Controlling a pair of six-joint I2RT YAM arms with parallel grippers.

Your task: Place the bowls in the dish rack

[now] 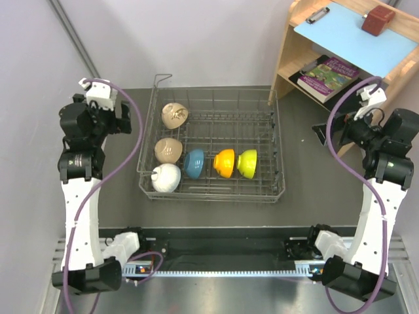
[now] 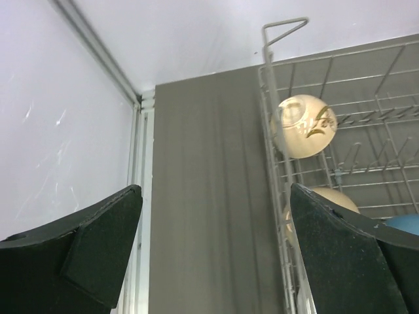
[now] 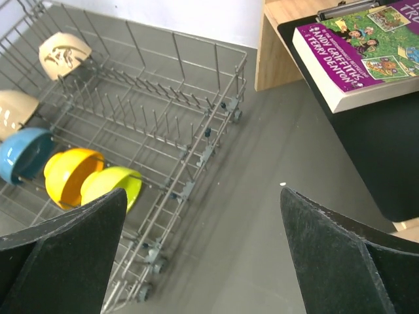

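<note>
The grey wire dish rack (image 1: 277, 157) stands mid-table with all the bowls inside it. Two beige bowls (image 1: 175, 115) (image 1: 168, 150) and a white bowl (image 1: 166, 177) line its left side. A blue bowl (image 1: 193, 163), an orange bowl (image 1: 224, 163) and a yellow-green bowl (image 1: 247, 163) stand on edge in the front row. My left gripper (image 1: 126, 118) is open and empty, left of the rack, over bare table (image 2: 215, 196). My right gripper (image 1: 324, 134) is open and empty, right of the rack (image 3: 203, 193). The right wrist view shows the yellow-green bowl (image 3: 111, 186) beside my left finger.
A wooden shelf unit (image 1: 288, 59) stands at the back right, holding a blue clipboard (image 1: 353, 33), a red-brown block (image 1: 378, 19) and a purple book (image 1: 330, 75). A white wall (image 2: 59, 131) runs close along the left. A rail (image 1: 222, 269) crosses the near edge.
</note>
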